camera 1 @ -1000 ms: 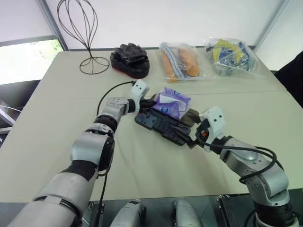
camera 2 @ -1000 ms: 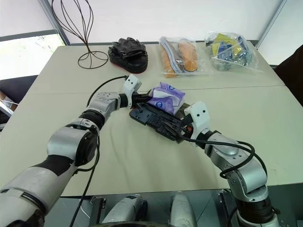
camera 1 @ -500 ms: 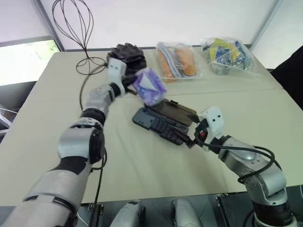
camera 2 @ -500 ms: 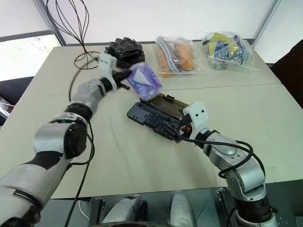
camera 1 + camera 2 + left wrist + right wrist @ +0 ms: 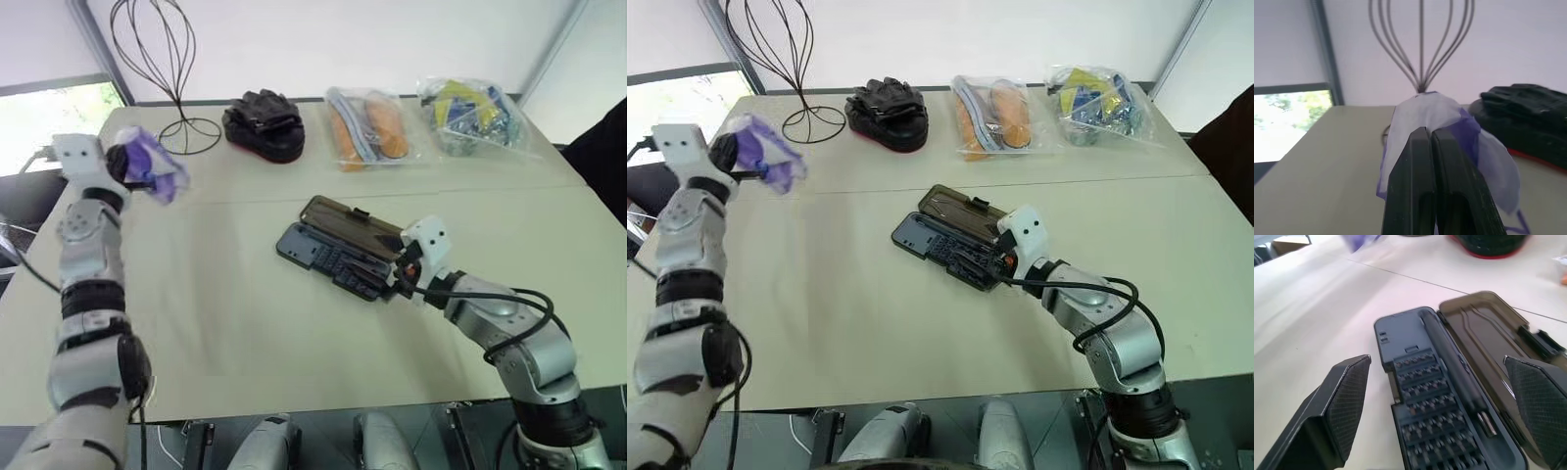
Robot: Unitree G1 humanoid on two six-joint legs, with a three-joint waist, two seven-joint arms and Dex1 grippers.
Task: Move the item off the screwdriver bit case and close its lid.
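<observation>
Holds purple packet (image 5: 149, 168) clamped in left gripper (image 5: 1428, 133), now swung clear of screwdriver bit case (image 5: 331, 260); poises spread right gripper (image 5: 400, 275) by open lid (image 5: 355, 223).

Left arm (image 5: 86, 294): raised steeply at the far left, wrist held high.
Left gripper (image 5: 1431, 131): fingers pressed together, pinching a purple packet (image 5: 155, 168).
Right arm (image 5: 495, 315): elbow bent, forearm low, reaching inward.
Right gripper (image 5: 1436, 361): fingers spread wide, holding nothing.
</observation>
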